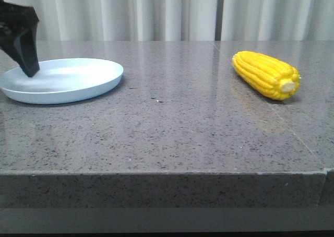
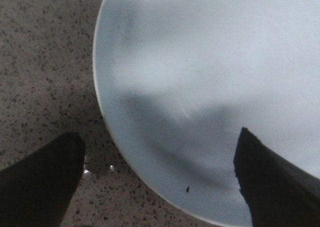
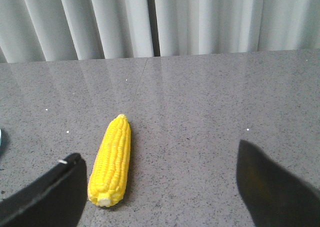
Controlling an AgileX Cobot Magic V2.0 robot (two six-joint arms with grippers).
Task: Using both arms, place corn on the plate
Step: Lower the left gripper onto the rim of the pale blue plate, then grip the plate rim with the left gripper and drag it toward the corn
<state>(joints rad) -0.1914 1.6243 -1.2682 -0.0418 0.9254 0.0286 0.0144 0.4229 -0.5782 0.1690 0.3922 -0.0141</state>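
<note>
Surface: a grey speckled stone tabletop [image 1: 172, 122] with a polished sheen is filling all three views; a thin seam is running across it near the corn. Pale, pleated curtains [image 1: 156, 12] are hanging behind the table's far edge.

The round, shallow, pale blue-white plastic plate [image 1: 78, 85] is sitting flat on the tabletop, taken here as the landmark. The bright yellow corn cob [image 1: 266, 74] is lying on its side on the bare stone, well apart from the plate toward the robot's right, its pale cut stub end pointing toward the table's near edge. Nothing is touching the corn.

Left arm: the black left gripper [image 2: 160, 174] is hanging over the plate's left rim, reaching in from the front view's upper left corner with one dark finger [image 1: 26, 51] angling down toward the plate. In the left wrist view its fingers are standing spread wide, one over the stone outside the rim, the other over the plate's inner floor; gripping nothing. Whether the tip is touching the plate, cannot tell.

Right arm: the right gripper [image 3: 162, 184] is showing only in its own wrist view, fingers parted wide and empty, poised above the tabletop with the corn [image 3: 111, 162] lying just beside one finger [image 3: 55, 192].
</note>
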